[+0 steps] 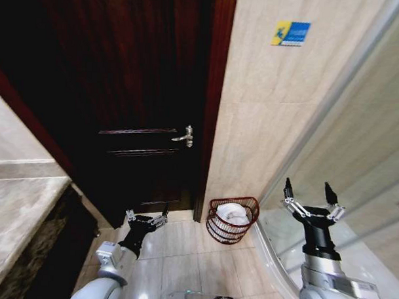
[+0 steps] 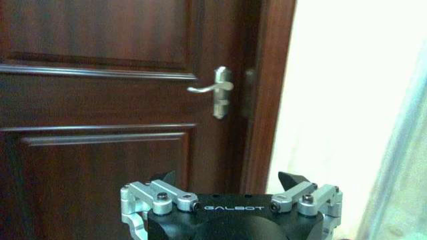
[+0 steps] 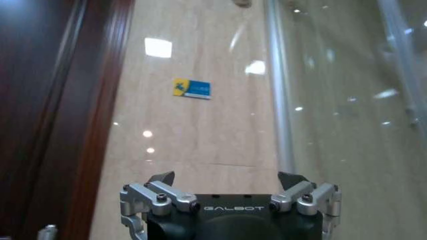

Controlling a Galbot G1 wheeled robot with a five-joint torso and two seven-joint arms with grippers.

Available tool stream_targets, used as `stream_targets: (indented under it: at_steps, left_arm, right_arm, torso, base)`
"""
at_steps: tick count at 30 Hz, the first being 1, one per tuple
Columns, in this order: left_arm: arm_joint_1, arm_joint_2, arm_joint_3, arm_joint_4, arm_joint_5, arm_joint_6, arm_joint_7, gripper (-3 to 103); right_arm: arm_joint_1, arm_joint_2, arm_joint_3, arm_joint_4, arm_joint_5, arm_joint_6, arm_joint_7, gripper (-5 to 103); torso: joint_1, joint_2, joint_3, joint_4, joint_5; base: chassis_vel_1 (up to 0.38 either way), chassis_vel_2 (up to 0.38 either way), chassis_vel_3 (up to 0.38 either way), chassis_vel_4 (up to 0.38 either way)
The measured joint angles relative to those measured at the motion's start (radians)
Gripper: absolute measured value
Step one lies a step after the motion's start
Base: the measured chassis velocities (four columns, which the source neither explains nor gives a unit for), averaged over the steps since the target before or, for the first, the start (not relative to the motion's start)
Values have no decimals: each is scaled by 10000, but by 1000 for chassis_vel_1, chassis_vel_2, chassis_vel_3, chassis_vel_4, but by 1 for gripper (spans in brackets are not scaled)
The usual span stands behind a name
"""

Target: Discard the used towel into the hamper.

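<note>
We see the hamper (image 1: 233, 219) standing on the tiled floor (image 1: 183, 254), tucked into the corner where the beige wall (image 1: 266, 125) meets the door frame, just beside the curved edge of the glass shower screen (image 1: 357, 148). A white towel (image 1: 233, 214) already lies bunched inside it, so we judge the discard done, and that would explain why both claws are empty.

Our left gripper (image 1: 146, 218) hangs low in front of the dark wooden door (image 1: 136, 88), below the door handle (image 1: 184, 136); its jaws are spread wide and hold nothing. Our right gripper (image 1: 309, 191) is raised beside the shower screen, to the right of the hamper and apart from it, its 2 fingers likewise wide apart and bare. Neither touches the basket.
</note>
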Motion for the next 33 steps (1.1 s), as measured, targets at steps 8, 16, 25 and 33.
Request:
stream_targets:
  at_steps: [8, 16, 25, 33]
  left_arm:
    - [0, 0, 0, 0, 0, 0, 0, 100]
    - [0, -1, 0, 0, 0, 0, 0, 100]
    - [0, 0, 0, 0, 0, 0, 0, 100]
    - [0, 0, 0, 0, 0, 0, 0, 100]
  right_arm:
    - [14, 34, -126, 0, 46, -127, -504, 100]
    - [63, 27, -166, 50, -118, -197, -426, 100]
    - [54, 33, -143, 55, -109, -168, -398, 100]
    - [87, 53, -141, 51, -59, -111, -381, 100]
  torso:
    - [-1, 0, 0, -2, 0]
    - [0, 0, 0, 1, -1]
    - [0, 0, 0, -1, 0]
    - [0, 0, 0, 0, 0]
  base:
    - [-114, -111, -117, -126]
    - [-123, -117, -122, -123]
    - [-121, -128, -134, -127]
    - [-118, -130, -123, -122]
